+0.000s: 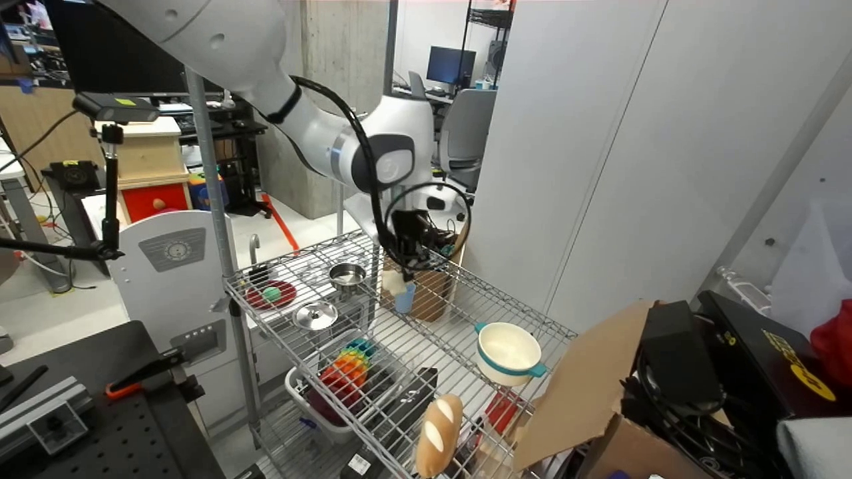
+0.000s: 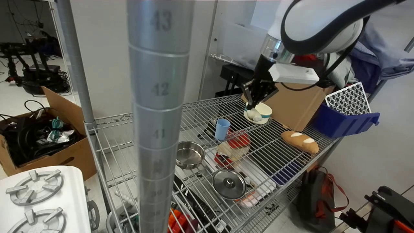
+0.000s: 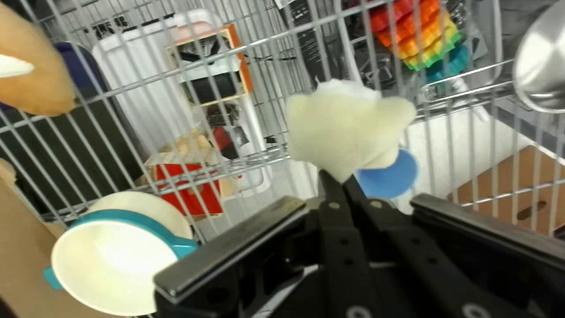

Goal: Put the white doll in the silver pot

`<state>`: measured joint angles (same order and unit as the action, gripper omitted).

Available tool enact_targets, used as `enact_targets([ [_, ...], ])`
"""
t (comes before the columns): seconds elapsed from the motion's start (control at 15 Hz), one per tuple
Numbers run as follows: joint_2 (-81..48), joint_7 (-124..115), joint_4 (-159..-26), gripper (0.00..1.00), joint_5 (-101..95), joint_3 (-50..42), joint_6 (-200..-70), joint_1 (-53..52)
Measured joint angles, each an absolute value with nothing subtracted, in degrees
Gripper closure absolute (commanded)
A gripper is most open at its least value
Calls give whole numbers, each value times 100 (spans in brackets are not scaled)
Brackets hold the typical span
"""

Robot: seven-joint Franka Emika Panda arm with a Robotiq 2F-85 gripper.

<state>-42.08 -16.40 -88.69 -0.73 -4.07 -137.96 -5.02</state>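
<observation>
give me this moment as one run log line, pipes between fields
gripper: shut on doll | doll: held above rack | pot: on rack, lid off | cup: upright on rack | task: doll not yet in pot

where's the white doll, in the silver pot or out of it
Out: the end effector holds the white doll away from the silver pot, whose inside shows bare in an exterior view.

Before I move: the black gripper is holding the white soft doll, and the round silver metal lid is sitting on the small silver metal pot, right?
Not quite: the round silver metal lid lies apart from the small silver metal pot, which stands open, as both exterior views show. The black gripper is indeed holding the white soft doll.
</observation>
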Motion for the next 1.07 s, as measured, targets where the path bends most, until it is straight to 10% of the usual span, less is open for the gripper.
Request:
enact_targets([
  [1.07, -6685, -2471, -6020, 99, -86, -329, -13317, -1667],
])
